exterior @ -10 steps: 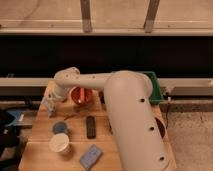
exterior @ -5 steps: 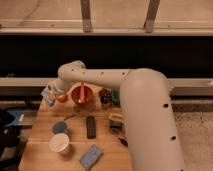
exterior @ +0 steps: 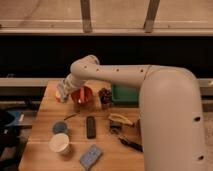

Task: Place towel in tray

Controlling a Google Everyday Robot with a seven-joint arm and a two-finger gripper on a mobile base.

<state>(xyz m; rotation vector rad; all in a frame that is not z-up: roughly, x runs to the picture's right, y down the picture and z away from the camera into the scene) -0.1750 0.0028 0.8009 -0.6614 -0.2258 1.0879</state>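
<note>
My gripper (exterior: pixel 61 93) is at the far left corner of the wooden table (exterior: pixel 42 125), at the end of the white arm (exterior: pixel 120 75) that reaches across from the right. A pale, whitish bundle that may be the towel (exterior: pixel 60 95) sits right at the gripper; I cannot tell whether it is held. The green tray (exterior: pixel 125 94) lies at the back of the table, right of centre, partly hidden by the arm. The gripper is well to the left of the tray, with a red bowl (exterior: pixel 81 95) between them.
A dark lumpy object (exterior: pixel 105 96) stands next to the tray. A black remote (exterior: pixel 91 126), a blue-grey disc (exterior: pixel 60 127), a white cup (exterior: pixel 60 143), a blue sponge (exterior: pixel 90 156), a yellowish item (exterior: pixel 120 119) and a black tool (exterior: pixel 131 144) lie on the table.
The gripper has shifted slightly up and right at the table's left far corner. The arm now fills more of the right side of the view.
</note>
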